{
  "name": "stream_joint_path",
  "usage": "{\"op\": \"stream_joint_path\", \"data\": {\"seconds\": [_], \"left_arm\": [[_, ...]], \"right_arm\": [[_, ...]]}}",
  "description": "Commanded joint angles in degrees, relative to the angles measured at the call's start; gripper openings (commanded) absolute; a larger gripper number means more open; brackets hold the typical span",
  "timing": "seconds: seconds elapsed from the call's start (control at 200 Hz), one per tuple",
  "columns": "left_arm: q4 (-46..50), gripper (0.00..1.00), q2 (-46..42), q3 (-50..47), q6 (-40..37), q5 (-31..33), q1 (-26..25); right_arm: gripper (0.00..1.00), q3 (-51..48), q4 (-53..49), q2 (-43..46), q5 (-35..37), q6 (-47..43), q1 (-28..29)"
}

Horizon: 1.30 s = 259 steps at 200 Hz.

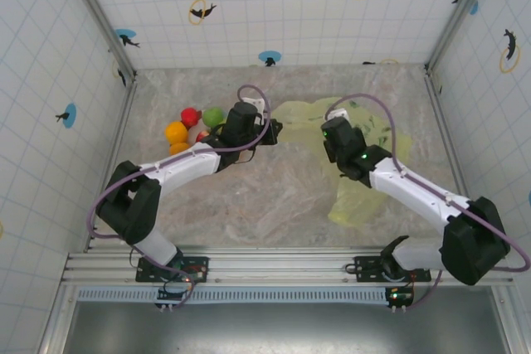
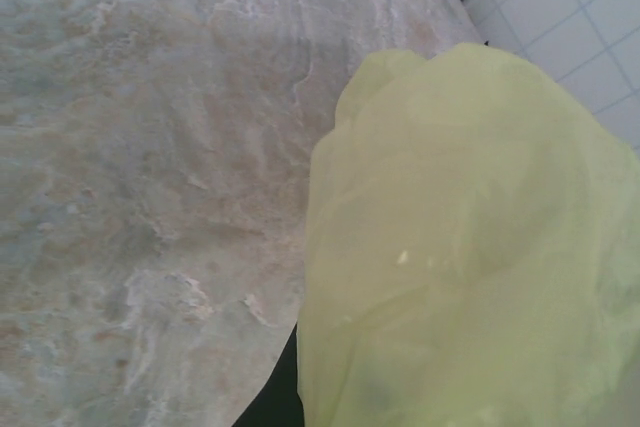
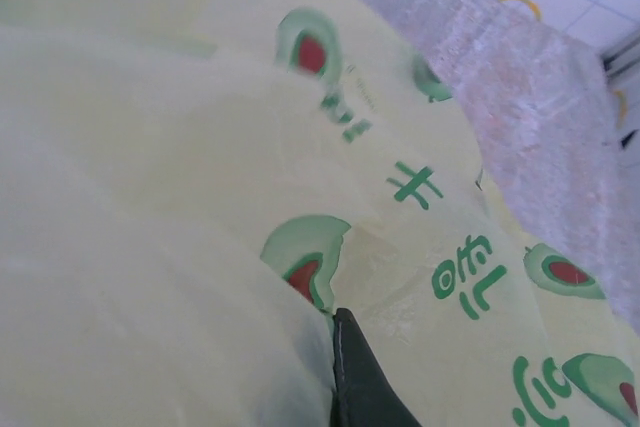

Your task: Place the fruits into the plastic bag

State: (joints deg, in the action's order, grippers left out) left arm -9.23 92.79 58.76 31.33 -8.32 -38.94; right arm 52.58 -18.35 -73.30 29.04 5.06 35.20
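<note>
- Fruits (image 1: 192, 126) sit in a tight cluster on the table (image 1: 274, 196), in the upper left of the top view, none of them in the bag (image 1: 369, 143).
- A red fruit (image 1: 191, 115) and a green fruit (image 1: 214, 115) lie at the far side of the cluster, with an orange fruit (image 1: 175, 132) to their left; the pieces nearer the left arm are partly hidden, so the count cannot be told.
- Across the table, right of centre in the top view, the yellow-green bag spreads out crumpled, one fold trailing down toward the lower edge of the marbled surface.
- At the bag's left edge, just right of the fruits, the left gripper (image 1: 272, 128) has its fingers closed on the plastic; in the left wrist view the plain film hangs close before the lens, covering the lower right of the frame and the fingers.
- Over the middle of the bag, the right gripper (image 1: 332, 126) has its fingers closed, pinching the film.
- One dark fingertip (image 3: 355, 377) juts up at the bottom centre of the right wrist view, plastic bunched against it, with avocado prints (image 3: 308, 47) and green lettering around it.
- Fruits and bag lie apart, the left gripper between them.
</note>
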Motion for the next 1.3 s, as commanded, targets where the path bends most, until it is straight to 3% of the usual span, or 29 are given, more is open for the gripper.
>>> {"op": "stream_joint_path", "data": {"seconds": [0.0,0.175,0.215,0.295,0.39,0.63,0.781,0.966,1.121,1.291], "left_arm": [[1.6,0.02,0.9,-0.4,-4.2,3.5,0.2],[1.8,0.14,0.5,-0.4,-5.3,3.4,0.4],[1.7,0.21,0.0,-0.5,-5.4,2.7,0.4],[1.6,0.46,-1.6,-1.2,-5.9,0.4,0.4],[1.6,0.64,-4.7,-2.3,-5.4,-2.0,0.5],[4.4,0.89,-15.1,-11.3,-4.6,-1.4,2.9],[5.7,0.96,-23.2,-16.9,-3.8,0.0,5.6],[11.4,0.98,-30.1,-20.1,-3.7,3.8,9.5],[18.4,0.98,-27.2,-17.7,-7.0,4.8,13.9],[23.1,0.98,-18.7,-12.6,-13.3,7.8,14.1]], "right_arm": [[0.0,3.2,-2.1,0.6,-10.8,3.4,-1.8],[0.0,6.7,-2.9,-1.6,-14.4,8.2,-3.4],[0.0,7.3,-3.0,-2.2,-14.8,10.2,-3.9],[0.0,7.4,-2.0,-3.3,-16.5,14.0,-5.0],[0.0,6.2,0.5,-4.3,-18.8,18.3,-6.1],[0.0,0.9,9.9,-4.3,-25.8,26.8,-8.8],[0.0,-1.2,13.5,-4.3,-27.1,29.9,-9.4],[0.0,-2.9,17.8,-4.6,-29.9,31.9,-9.5],[0.0,-2.9,18.2,-5.4,-31.5,31.0,-9.6],[0.0,-1.5,16.3,-5.7,-31.9,28.8,-9.9]]}}
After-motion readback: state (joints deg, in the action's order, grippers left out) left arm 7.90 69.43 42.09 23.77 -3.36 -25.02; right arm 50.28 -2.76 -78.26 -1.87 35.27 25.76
